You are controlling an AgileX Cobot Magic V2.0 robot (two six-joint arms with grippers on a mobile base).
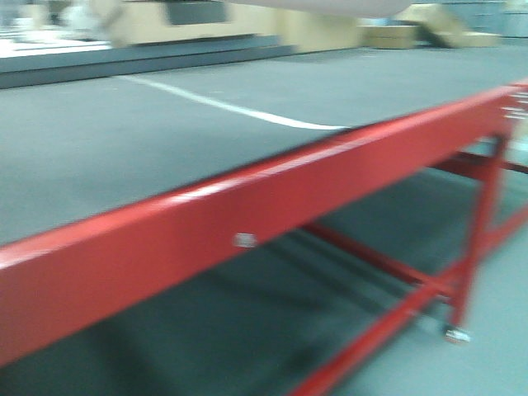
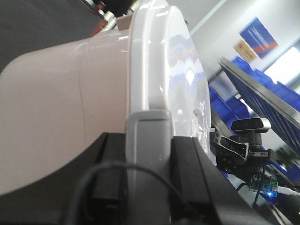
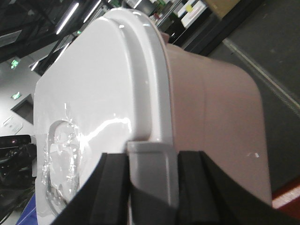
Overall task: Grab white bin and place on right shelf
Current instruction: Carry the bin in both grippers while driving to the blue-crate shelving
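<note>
With fingers (image 2: 112, 159) of the left gripper (image 2: 149, 187) and right gripper (image 3: 152, 187) clamped on the grey lid latches (image 3: 150, 159) at opposite ends of the white bin (image 2: 56, 117), held near the red-framed desk (image 1: 206, 206), both arms should travel level and synchronised toward the right shelf, not in view.

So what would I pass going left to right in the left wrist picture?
Pinkish side of the white bin → its white lid → black camera on the far side.
</note>
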